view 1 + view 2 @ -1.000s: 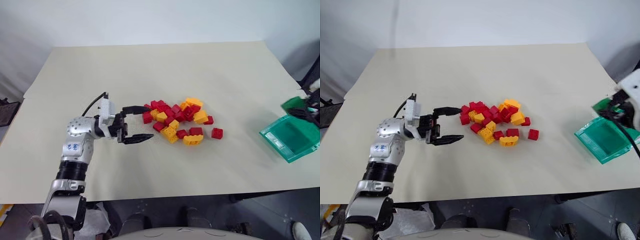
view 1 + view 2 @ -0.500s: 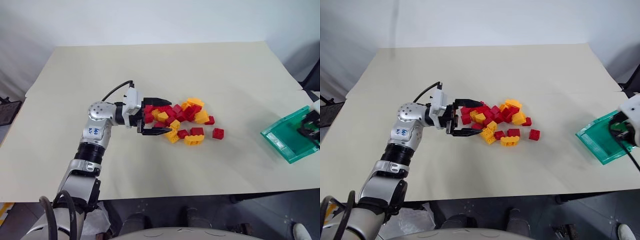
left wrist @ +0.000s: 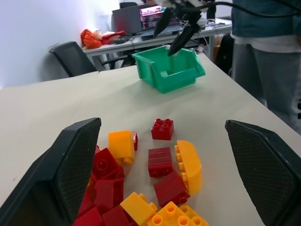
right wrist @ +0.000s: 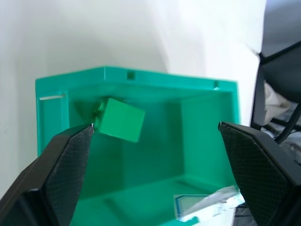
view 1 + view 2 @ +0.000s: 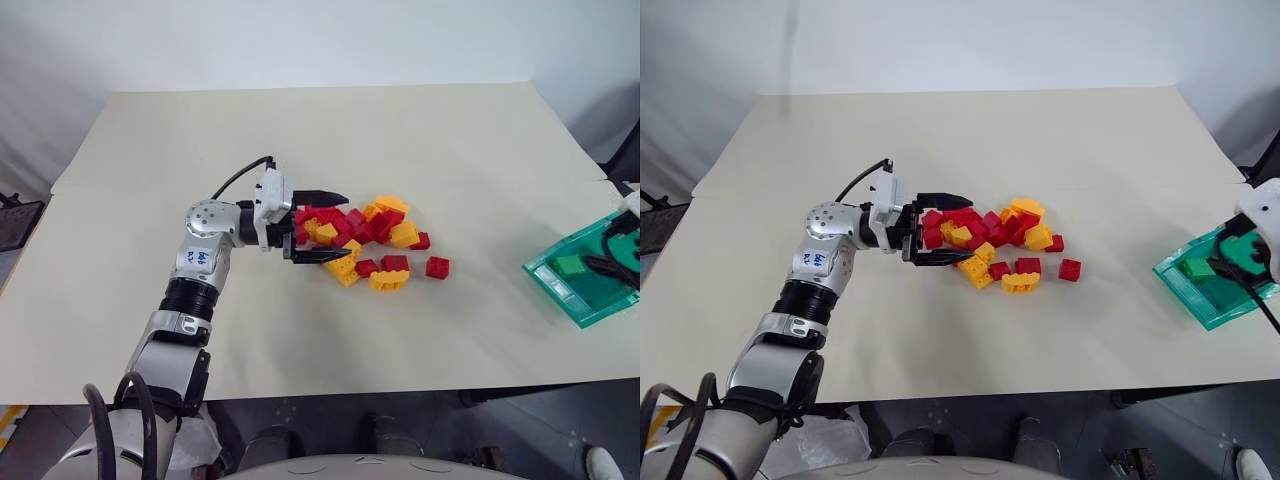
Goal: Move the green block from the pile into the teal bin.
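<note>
Since a second ago, the left gripper (image 5: 322,226) is reaching further toward the pile (image 5: 365,241), and its spread fingers are now bracketing the near red bricks with nothing pinched between them. Further right, the bricks are lying loose on the table (image 5: 300,130), red and yellow-orange only. At the far right, the right gripper (image 4: 153,162) is now standing with its fingers spread wide above the teal bin (image 4: 207,117), and the green block (image 4: 121,119), no longer pinched, is lying inside the bin against its far wall.

Judging by this, the drop is done, so the step in hand is to lift the right arm straight up, fingers kept wide, so no fingertip is catching the bin's rim and dragging it toward the table edge just beside it. The left fingers are best drawn back without nudging the heap.

Whether the block is resting flat or leaning on the wall is hard to tell. In the head views the right arm is being cut off by the frame edge.
</note>
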